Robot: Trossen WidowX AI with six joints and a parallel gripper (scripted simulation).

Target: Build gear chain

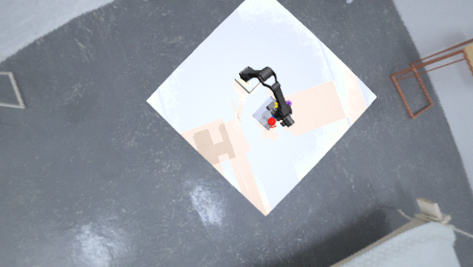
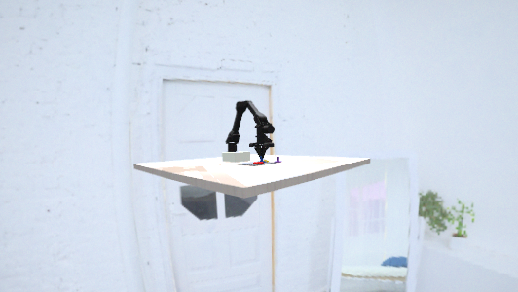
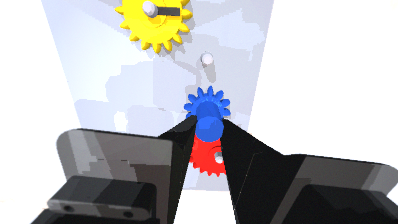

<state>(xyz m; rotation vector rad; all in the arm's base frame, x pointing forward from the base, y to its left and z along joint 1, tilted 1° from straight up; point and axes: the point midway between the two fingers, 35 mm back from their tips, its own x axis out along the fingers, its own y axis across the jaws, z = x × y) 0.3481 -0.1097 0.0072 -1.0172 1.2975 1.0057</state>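
Note:
My gripper (image 3: pixel 208 122) (image 2: pixel 262 158) is shut on the blue gear's upright knob. The blue gear (image 3: pixel 208 95) is low over the grey board (image 3: pixel 100 75) (image 1: pixel 261 115), between the red gear and a bare peg (image 3: pixel 207 59). It hides part of the red gear (image 3: pixel 204 154) (image 1: pixel 271 119) (image 2: pixel 258 163). Whether a peg is under it, and whether it sits flat, is hidden. The yellow gear (image 3: pixel 159 34) with a black stripe is on its peg at the top of the wrist view. A purple gear (image 1: pixel 288 103) (image 2: pixel 277 159) stands beside the board on the table.
A pale box (image 2: pixel 237 156) (image 1: pixel 250 86) is by the arm's base. The arm (image 1: pixel 278 94) (image 2: pixel 260 115) arches over the board and hides part of it in the top view. The table (image 1: pixel 276 178) has angled edges all round.

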